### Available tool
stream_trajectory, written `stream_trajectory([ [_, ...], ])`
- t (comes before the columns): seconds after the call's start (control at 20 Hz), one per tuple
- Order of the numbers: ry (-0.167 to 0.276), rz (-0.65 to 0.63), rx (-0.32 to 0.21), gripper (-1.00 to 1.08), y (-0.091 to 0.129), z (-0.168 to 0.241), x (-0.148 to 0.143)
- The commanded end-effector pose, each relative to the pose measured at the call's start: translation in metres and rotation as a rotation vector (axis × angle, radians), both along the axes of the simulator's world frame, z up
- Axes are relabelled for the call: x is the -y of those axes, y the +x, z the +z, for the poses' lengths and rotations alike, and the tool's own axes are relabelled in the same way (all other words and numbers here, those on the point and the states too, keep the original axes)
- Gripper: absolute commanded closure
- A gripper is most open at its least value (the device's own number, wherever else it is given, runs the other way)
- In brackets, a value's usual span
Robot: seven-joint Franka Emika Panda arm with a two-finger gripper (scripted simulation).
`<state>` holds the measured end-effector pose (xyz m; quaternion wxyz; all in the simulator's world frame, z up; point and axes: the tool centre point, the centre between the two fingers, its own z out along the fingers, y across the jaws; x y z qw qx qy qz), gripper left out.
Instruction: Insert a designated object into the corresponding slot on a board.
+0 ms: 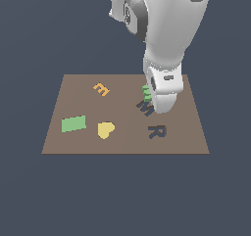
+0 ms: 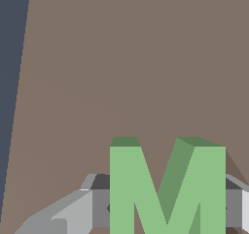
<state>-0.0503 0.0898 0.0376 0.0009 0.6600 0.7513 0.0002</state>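
Pincer (image 2: 168,209) clamped on green M (image 2: 168,189), fingers (image 2: 73,213) on its flanks. M held just above M slot (image 1: 145,107) on board (image 1: 78,98). Judged rigid, light, flat-sided; outer flanks best hold.

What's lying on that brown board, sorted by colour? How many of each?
Green: 2, the M block in the gripper and the flat rectangle
Orange: 1, the E
Yellow: 1, the heart
Dark recesses: 2, M-shaped and R-shaped
Total: 6

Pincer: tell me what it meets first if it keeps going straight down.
Probably the brown board: the pincer, shut on the green M, hangs near the dark M slot, though alignment is unclear.
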Motion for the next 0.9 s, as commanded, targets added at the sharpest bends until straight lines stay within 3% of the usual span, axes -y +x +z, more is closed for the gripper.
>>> stream_trajectory([
  [0.0, 0.000, 0.092, 0.000, 1.08, 0.006, 0.001, 0.004],
  [0.45, -0.001, 0.358, 0.000, 1.08, 0.026, 0.002, 0.014],
  [0.85, -0.001, 0.510, 0.000, 1.08, 0.039, 0.003, 0.016],
])
